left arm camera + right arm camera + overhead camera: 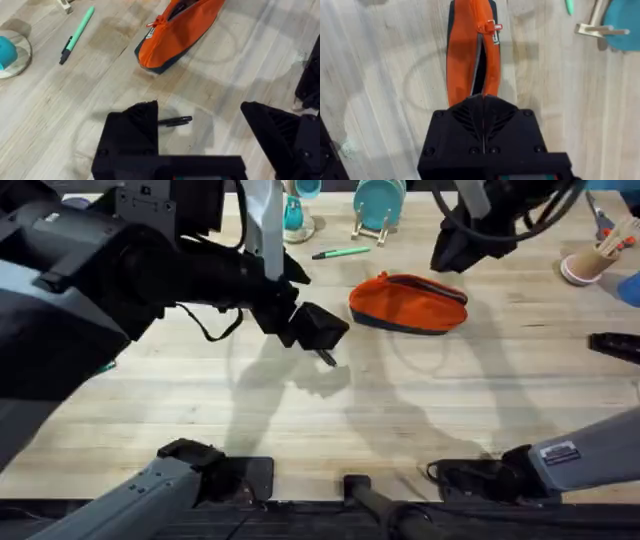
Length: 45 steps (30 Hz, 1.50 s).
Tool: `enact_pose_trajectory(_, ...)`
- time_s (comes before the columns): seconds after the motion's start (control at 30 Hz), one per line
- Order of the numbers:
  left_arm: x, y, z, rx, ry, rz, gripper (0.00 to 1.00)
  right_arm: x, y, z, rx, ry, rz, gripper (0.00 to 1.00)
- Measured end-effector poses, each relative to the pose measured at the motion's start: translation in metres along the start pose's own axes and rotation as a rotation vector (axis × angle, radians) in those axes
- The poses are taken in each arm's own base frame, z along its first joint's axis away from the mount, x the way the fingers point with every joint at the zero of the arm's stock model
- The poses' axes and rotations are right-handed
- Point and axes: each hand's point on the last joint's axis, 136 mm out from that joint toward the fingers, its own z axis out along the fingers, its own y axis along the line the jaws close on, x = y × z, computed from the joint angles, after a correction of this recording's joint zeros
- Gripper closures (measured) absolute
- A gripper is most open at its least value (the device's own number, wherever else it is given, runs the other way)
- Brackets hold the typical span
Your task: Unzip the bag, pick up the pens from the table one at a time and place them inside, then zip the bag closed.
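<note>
The orange bag (408, 302) lies on the table (200, 410) right of centre, its zipper parted along the top (479, 60) with the pull tab (490, 26) at the left end. My left gripper (200, 110) hangs open above the black pen (175, 120), which lies between its fingers, close to one finger (135, 130). In the overhead view that gripper (318, 330) is just above the black pen (327, 358). The green pen (340, 252) lies behind the bag. My right gripper (484, 100) is shut over the bag's right end; whether it touches is unclear.
A teal plate on a wooden rack (378, 205) and a teal round stand (295, 215) are at the back. A pink cup with sticks (590, 262) stands at the back right. A black object (615, 345) lies at the right edge.
</note>
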Motion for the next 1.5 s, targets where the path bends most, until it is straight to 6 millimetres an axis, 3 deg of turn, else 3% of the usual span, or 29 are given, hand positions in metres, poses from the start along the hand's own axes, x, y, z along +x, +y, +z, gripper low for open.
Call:
enact_pose_trajectory(0.73,0.0,0.0,0.0,0.0,0.0,0.0,0.006,0.01,-0.003,0.067,-0.169,0.037,0.033,0.971)
enact_pose_trajectory(1.37,0.0,0.0,0.0,0.0,0.0,-0.001,0.006,0.007,0.001,0.069,-0.194,0.012,0.043,0.923)
enact_pose_trajectory(1.43,0.0,0.0,0.0,0.0,0.0,-0.001,0.006,0.007,0.001,0.069,-0.196,0.011,0.045,0.832)
enact_pose_trajectory(1.5,0.0,0.0,0.0,0.0,0.0,-0.001,0.006,0.006,0.002,0.069,-0.197,0.01,0.047,0.549)
